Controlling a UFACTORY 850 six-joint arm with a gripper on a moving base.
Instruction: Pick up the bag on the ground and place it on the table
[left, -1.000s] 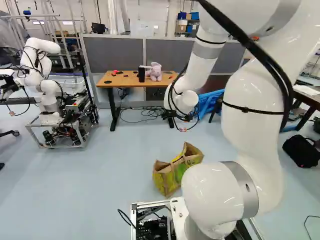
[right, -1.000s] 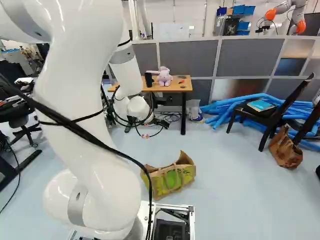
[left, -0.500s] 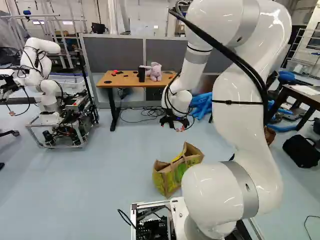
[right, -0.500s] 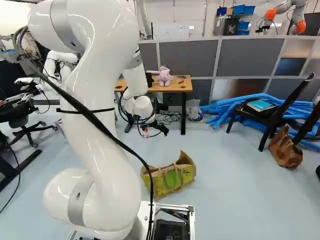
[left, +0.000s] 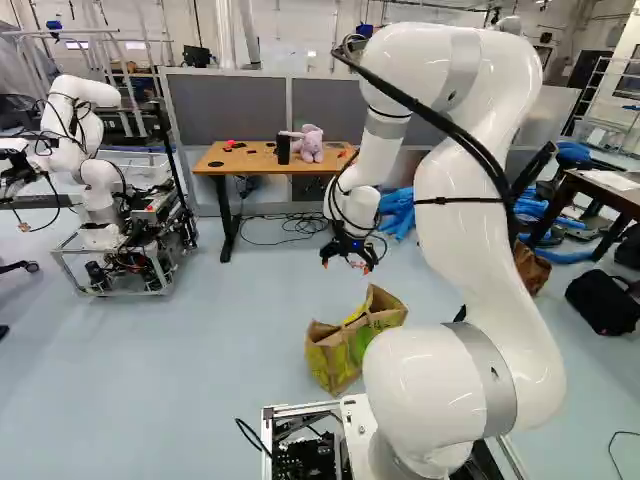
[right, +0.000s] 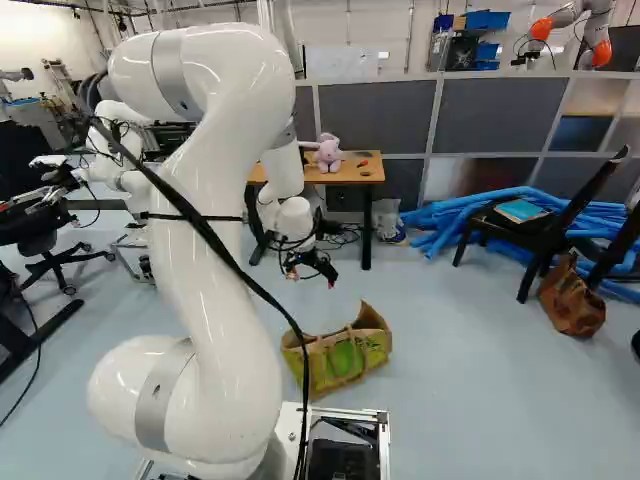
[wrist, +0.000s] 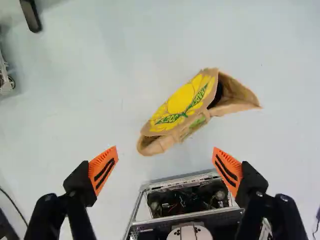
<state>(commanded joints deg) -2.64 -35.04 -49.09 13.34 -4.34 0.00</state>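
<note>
In the left base view my gripper (left: 348, 262) hangs in the air above and beyond the bag (left: 338, 357), near the table. In the wrist view the gripper (wrist: 165, 169) stands wide open with nothing between its orange pads, and the brown bag with yellow and green print (wrist: 181, 111) lies on the floor ahead of the fingers. The right base view shows the bag (right: 345, 362) with its top gaping and a handle over its side. The wooden table (left: 215, 161) stands at the back, bearing a pink plush toy (left: 312, 146) and a black cylinder.
Another robot (left: 85, 150) stands on a cart at the left of the left base view. Blue tubes (right: 480, 215) lie behind a dark chair (right: 540, 235), with a brown bag (right: 572, 300) beside it. A black bag (left: 603, 303) rests on the floor at the right.
The arm has swung and folded back, bringing the gripper lower and nearer to the bag. The base and the bag have stayed where they were.
</note>
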